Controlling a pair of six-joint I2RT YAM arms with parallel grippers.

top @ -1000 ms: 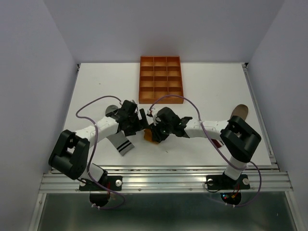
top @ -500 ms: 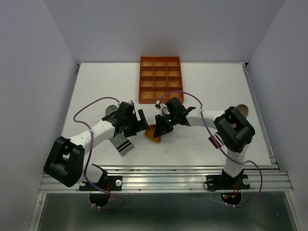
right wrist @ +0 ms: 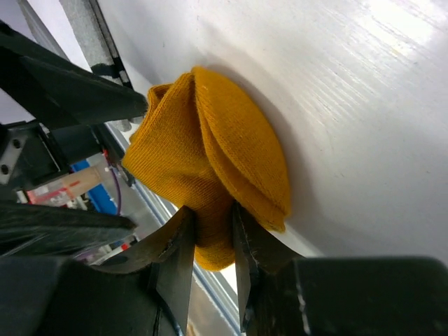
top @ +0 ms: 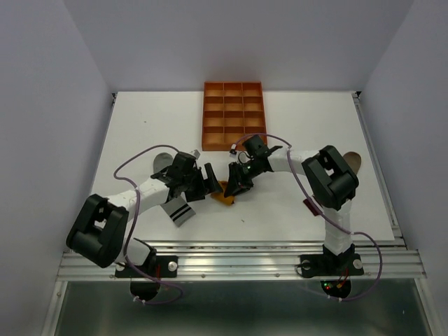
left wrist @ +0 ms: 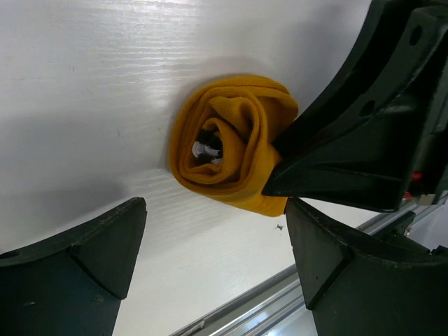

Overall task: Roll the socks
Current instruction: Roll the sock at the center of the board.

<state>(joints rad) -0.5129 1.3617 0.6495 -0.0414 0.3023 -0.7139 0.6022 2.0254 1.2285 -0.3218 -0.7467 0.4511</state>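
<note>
Gripper, right [right wrist: 210, 234]: jaws narrow, pinched on a fold at the edge of the mustard sock [right wrist: 210, 154].
Gripper, left [left wrist: 215, 217]: jaws wide, one finger on either side of the roll, holding nothing.
Mustard sock: rolled into a spiral bundle with a bit of striped cuff showing at its centre. It lies on the white table [top: 301, 119] between the two grippers, towards the near edge.
Grey sock [top: 178, 210]: flat under the left arm, black-white cuff nearest the front.
Taupe sock [top: 350, 159]: far right, partly hidden behind the right arm.
Orange tray [top: 234, 146]: compartmented, beyond both grippers at the table's middle.
</note>
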